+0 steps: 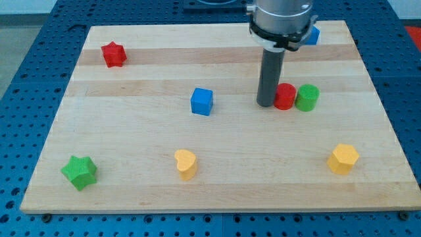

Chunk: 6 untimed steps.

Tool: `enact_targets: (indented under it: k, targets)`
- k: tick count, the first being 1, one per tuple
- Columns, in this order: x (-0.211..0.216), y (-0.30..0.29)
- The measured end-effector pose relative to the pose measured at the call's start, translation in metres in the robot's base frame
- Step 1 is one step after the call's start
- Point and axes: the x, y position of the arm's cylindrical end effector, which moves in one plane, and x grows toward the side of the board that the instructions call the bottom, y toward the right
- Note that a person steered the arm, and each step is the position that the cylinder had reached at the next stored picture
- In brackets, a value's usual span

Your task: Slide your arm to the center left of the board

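Camera view: we looked down on a pale wooden table [217, 184] with lengthwise grain bands, lying on a blue perforated surface [26, 59].
Our arm: we had no hand to open or close, only a smooth dark cylindrical rod under a metal collar.
My tip [266, 104]: it rested right of the table's middle, touching or just beside the left flank of the red cylinder [285, 97].
Green cylinder [307, 97]: it stood against the red one's right side.
Blue cube [202, 101]: it sat near the middle, to the left of my tip and apart from it.
Blue block [312, 35]: at the view's top, largely hidden behind the collar; we could not tell its shape.
Red star [114, 54]: upper left.
Green star [79, 172]: lower left corner.
Yellow heart [186, 163]: lower middle.
Yellow hexagon [343, 158]: lower right.
Centre left of the table: bare wood, well apart from my tip.
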Motion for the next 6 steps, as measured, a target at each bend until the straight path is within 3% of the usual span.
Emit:
enact_targets:
  k: [2, 4, 6]
  targets:
    - [-0.007, -0.024]
    - [-0.045, -0.092]
    - [-0.046, -0.105]
